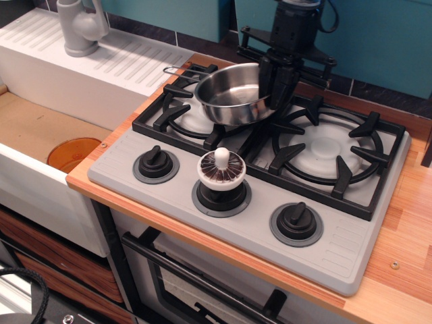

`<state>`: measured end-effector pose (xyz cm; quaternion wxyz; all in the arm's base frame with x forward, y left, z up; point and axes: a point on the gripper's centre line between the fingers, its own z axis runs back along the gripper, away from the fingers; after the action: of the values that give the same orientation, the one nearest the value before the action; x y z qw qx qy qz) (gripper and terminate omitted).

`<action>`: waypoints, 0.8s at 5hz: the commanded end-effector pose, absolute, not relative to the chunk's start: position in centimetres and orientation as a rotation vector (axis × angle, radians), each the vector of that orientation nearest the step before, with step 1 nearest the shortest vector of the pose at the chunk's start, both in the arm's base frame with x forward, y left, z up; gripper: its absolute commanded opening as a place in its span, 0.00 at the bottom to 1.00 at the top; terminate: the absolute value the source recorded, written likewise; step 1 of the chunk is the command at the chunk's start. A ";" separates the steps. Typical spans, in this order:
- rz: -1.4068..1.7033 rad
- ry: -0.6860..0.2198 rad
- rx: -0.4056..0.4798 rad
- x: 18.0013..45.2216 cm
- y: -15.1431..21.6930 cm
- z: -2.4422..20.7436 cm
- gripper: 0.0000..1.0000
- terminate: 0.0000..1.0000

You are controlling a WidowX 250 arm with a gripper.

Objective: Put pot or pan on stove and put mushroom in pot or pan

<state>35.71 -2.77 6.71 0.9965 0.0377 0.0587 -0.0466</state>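
Stainless pan (pixel 233 93), clamped at its right rim by the gripper (pixel 275 82), hangs tilted above the left burner (pixel 192 115) of the stove (pixel 135 152); step in hand: carrying it, likely toward the right burner (pixel 327 148). Next: level it and set it down square on a grate. Mushroom (pixel 221 169) sits cap-down on the middle knob (pixel 221 196); sink (pixel 40 128) and faucet (pixel 79 25) lie left, nothing blocking.

wall (pixel 378 40): teal | counter (pixel 412 236): wood | sink (pixel 40 128): white, left | faucet (pixel 81 27): grey
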 end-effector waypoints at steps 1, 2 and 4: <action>-0.029 -0.029 0.129 35.0 -7.4 12.4 0.00 0.00; -0.003 -0.033 0.156 34.3 -9.7 12.7 0.00 0.00; 0.025 -0.060 0.182 35.0 -12.7 11.2 0.00 0.00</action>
<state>34.21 -12.56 8.90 0.9947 0.1027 0.0042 0.0063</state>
